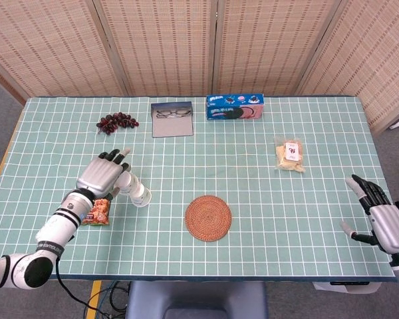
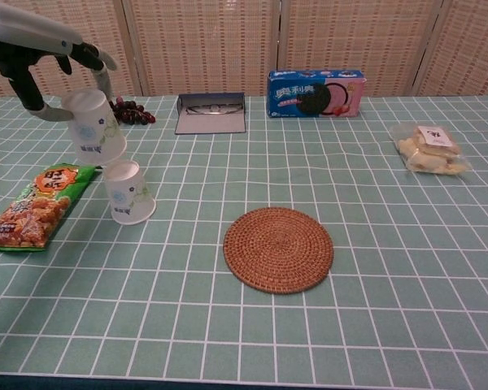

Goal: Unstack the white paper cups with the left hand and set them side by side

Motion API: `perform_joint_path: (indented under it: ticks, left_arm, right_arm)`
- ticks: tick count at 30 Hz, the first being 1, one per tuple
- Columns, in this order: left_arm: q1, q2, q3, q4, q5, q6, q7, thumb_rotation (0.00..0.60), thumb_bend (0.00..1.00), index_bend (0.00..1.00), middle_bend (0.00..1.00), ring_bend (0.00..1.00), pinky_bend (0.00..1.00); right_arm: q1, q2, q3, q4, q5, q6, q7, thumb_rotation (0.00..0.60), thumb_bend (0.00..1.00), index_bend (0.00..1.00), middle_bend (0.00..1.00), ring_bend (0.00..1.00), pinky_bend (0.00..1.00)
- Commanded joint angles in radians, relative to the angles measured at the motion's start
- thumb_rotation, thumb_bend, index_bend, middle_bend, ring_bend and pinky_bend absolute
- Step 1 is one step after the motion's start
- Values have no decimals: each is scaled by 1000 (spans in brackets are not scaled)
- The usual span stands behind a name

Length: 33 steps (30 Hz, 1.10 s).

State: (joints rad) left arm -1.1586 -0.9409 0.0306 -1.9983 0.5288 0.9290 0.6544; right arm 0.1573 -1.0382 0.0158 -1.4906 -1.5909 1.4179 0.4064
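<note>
A bench (image 1: 266, 219) covered in a pale green cloth with a white grid spans both views, its near edge dark. Along its far side, beyond the left hand (image 1: 101, 175) and well away from it, stands a folding screen (image 1: 186, 46) of woven tan reed panels set in light wooden frames. Grey floor (image 1: 0, 100) shows past the bench end on that hand's outer side. The light is even and soft, with faint shadows
</note>
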Motion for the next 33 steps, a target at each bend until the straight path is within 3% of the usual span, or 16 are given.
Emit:
perform_joint_path:
  ticks: [1,18,33]
  left_arm:
    - [4,22,1,-20,-6,14,11,600,406,353,0,0,133]
    - [118,56,11,-1,75,25,-64,600,406,355,0,0,133]
    - [194,3,-1,60,155,-4,-130,600,406,359,0,0,133]
  right_arm:
    - [-1,-1,-1,-3,-1,1,-5,600,251,0,0,0,0]
    - [2,-6,-4,-8,-4,-5,-25,600,251,0,0,0,0]
    - [-1,-4,-10,-14,-16,6,-29,600,251,0,0,0,0]
